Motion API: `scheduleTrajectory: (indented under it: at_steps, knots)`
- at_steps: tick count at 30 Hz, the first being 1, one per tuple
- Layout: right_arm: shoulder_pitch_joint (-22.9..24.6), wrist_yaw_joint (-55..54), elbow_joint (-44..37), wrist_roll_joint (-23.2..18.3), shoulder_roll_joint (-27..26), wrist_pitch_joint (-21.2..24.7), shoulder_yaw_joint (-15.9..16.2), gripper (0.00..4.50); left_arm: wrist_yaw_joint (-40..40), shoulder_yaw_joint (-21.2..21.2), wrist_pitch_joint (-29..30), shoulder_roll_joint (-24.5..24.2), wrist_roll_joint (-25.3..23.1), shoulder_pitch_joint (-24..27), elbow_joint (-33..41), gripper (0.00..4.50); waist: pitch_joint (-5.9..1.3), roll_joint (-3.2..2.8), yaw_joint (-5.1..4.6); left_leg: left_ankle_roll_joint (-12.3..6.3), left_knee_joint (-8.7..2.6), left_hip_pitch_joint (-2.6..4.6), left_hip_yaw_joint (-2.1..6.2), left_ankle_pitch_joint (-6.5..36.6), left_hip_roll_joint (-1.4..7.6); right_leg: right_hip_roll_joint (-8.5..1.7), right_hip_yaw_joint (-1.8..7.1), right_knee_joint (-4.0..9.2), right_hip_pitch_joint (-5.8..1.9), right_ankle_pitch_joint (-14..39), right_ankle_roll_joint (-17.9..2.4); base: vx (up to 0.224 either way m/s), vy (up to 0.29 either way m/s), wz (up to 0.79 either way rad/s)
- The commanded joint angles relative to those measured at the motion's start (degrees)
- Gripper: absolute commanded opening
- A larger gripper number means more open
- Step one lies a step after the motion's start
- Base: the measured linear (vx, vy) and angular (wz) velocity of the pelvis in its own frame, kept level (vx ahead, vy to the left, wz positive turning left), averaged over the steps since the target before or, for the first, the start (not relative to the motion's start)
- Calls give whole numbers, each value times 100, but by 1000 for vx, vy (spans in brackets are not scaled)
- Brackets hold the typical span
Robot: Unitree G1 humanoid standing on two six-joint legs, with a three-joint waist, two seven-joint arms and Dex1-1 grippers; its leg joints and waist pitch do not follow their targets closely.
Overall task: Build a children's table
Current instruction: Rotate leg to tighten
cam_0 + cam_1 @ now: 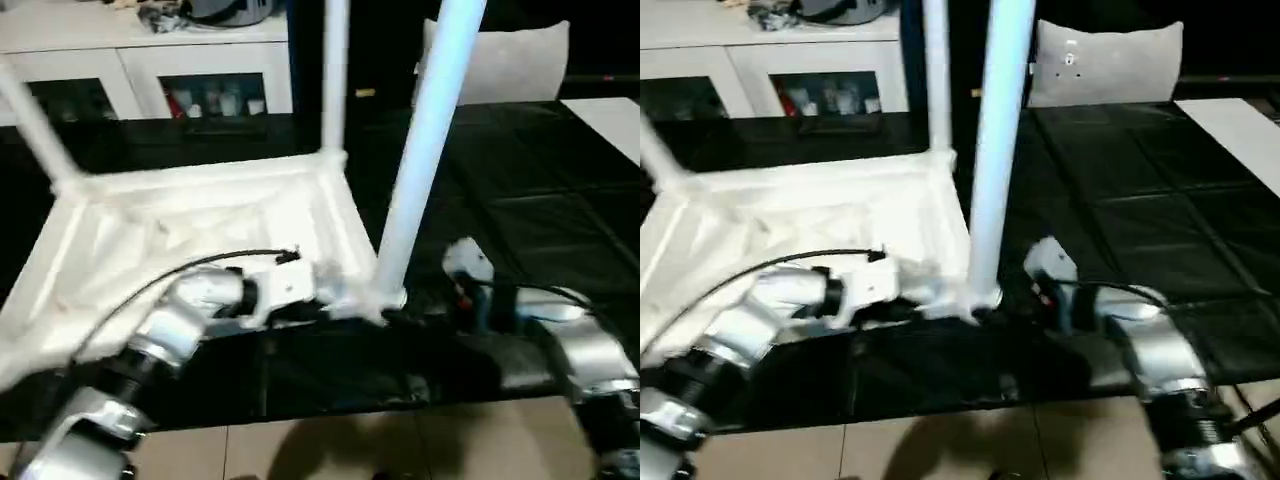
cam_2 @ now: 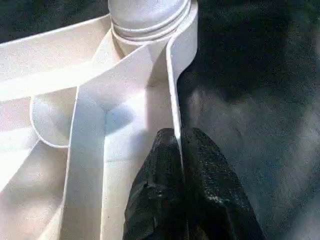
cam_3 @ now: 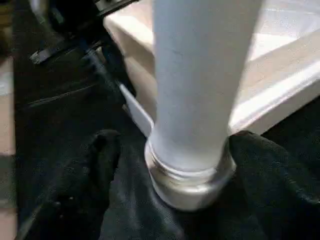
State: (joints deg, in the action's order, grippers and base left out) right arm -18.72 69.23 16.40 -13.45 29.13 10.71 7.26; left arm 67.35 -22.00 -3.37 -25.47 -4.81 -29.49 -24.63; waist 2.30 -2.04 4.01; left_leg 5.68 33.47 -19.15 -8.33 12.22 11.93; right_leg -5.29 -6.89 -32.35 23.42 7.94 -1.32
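Table: your upturned children's table (image 1: 190, 240) looks light, rigid, slick plastic.
Left gripper (image 2: 176, 145): pinched tight on the rim wall; hold there.
Right gripper (image 3: 167, 165): fingers spread around the near leg (image 1: 425, 150) base, not clamping.

upright legs (image 1: 425, 150) cut off above, cabinet contents (image 1: 215, 100) blurred

Table top (image 1: 200, 215): white moulded plastic (ribbed underside, smooth). Legs (image 1: 425, 140): smooth, slightly glossy. Work surface (image 1: 520, 200): black creased covering.
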Motion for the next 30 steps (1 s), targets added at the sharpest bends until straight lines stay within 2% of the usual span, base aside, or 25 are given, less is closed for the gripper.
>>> scheduleTrajectory:
  at_steps: [1, 2, 6, 10, 11, 13, 15, 22, 28, 30]
  knots:
    - [-29, 240, -77, -85, 59, 26, 68, 353, 450, -263, -228, -81, -27, -28, 73, 0, -346, 53, 35, -565, -384, -93, -89, 982, 98, -285, 268, 313, -384, 1843, -1033, 0, 0, 0]
    - [-40, 314, -69, -90, 79, 16, 91, 340, 539, -284, -274, -116, -5, -26, 79, 0, -346, 83, 52, -550, -381, -92, -94, 952, 101, -290, 274, 305, -380, 1863, -1038, 0, 0, 0]
    - [-89, 721, -22, -186, 93, -148, 187, 307, 922, -457, -584, -237, -5, -58, 39, 0, -337, 82, 141, -494, -382, -76, -104, 984, 107, -297, 287, 320, -358, 2043, -962, 0, 0, 0]
    - [-135, 1039, -52, -352, 102, -3, 275, 283, 1149, -542, -734, -268, 21, -105, 24, 0, -336, 89, 173, -463, -387, -72, -100, 1029, 107, -290, 284, 320, -364, 2125, -920, 0, 0, 0]
    - [-130, 1118, -82, -387, 113, 74, 307, 263, 1196, -543, -720, -262, 52, -106, 47, 0, -335, 93, 183, -445, -388, -76, -97, 1010, 111, -289, 285, 317, -362, 2143, -905, 0, 0, 0]
    - [-122, 1261, -118, -404, 135, 169, 373, 263, 1249, -532, -687, -242, 101, -112, 84, 0, -337, 87, 204, -424, -383, -73, -98, 999, 107, -291, 287, 318, -361, 2185, -883, 0, 0, 0]
    - [-111, 1332, -126, -410, 136, 214, 402, 233, 1264, -521, -680, -231, 122, -107, 97, 0, -339, 100, 231, -405, -380, -73, -101, 967, 100, -290, 286, 320, -361, 2216, -854, 0, 0, 0]
    - [-81, 1434, -122, -451, 122, 235, 454, 200, 1318, -505, -699, -246, 204, -64, 82, 0, -342, 110, 242, -379, -375, -83, -98, 941, 91, -291, 280, 325, -362, 2322, -767, 0, 0, 0]
    - [169, 1348, -324, -589, 16, 369, 400, 197, 1049, -253, -144, -77, 476, 113, 282, 0, -343, 94, 240, -368, -379, -82, -99, 952, 103, -283, 283, 317, -362, 2230, -806, 0, 0, 0]
    - [290, 1064, -453, -678, -154, 429, 307, 197, 731, -128, 190, 97, 538, 146, 374, 0, -333, 89, 244, -360, -380, -76, -97, 979, 93, -283, 272, 343, -353, 2339, -770, 0, 0, 0]
